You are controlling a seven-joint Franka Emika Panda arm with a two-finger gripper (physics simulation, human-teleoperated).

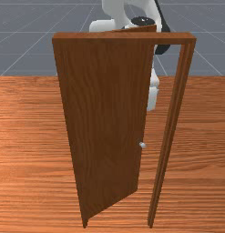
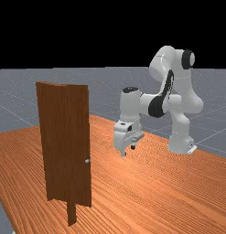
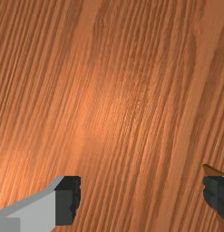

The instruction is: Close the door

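Brown door (image 1: pixel 104 118) stands ajar, your gripper (image 2: pixel 128 151) well apart from it, its fingers (image 3: pixel 68 200) spread; you should now approach, then push it toward the frame (image 1: pixel 170 127).

Simulator scene, gridded floor (image 1: pixel 29 52), black backdrop (image 2: pixel 110 32)

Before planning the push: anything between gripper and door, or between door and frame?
Nothing visible in either gap. In the far view, the open gripper stands apart from the door. In the front view, the door is ajar; the arm is behind it, not between it and the frame.
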